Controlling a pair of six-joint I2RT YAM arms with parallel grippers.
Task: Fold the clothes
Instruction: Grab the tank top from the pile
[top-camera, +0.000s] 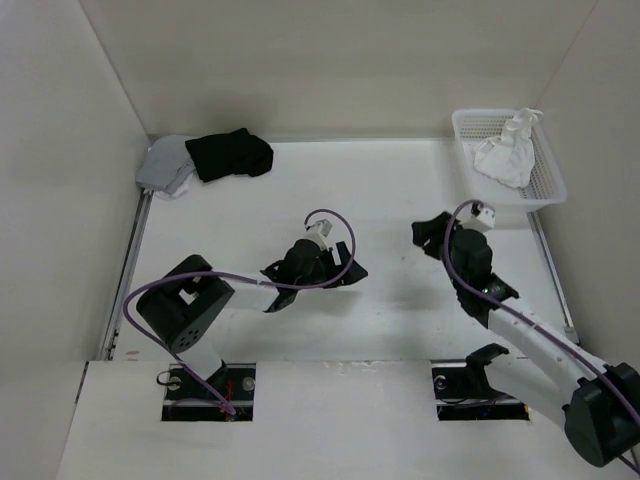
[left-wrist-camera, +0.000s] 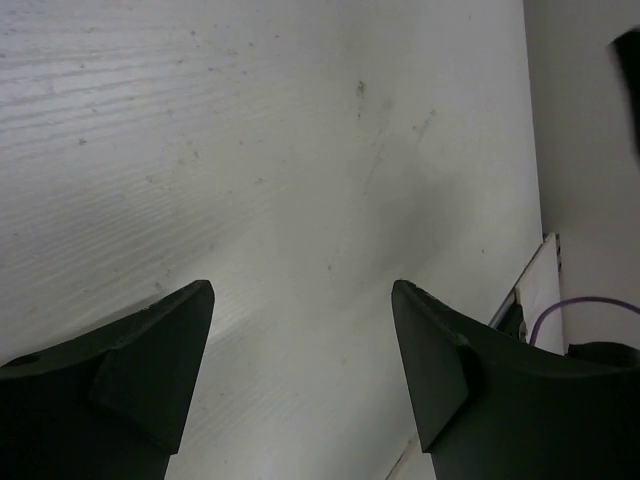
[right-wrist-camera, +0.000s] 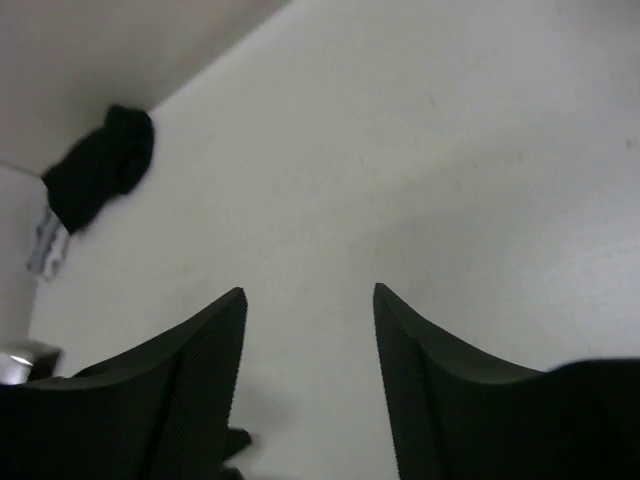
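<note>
One camisole (top-camera: 505, 155) in basket (top-camera: 546, 175), black garment (top-camera: 230, 155) (far-left)

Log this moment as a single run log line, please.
left tool: open, empty | right tool: open, empty | white top: crumpled in basket | black garment: far-left corner, touching grey garment

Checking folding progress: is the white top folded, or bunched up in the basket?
Unfolded: the white top lies crumpled in a heap inside the basket, far right.

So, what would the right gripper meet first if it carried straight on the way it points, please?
Probably the bare table; the right gripper seems angled down at it. The black garment sits left of that line.
</note>
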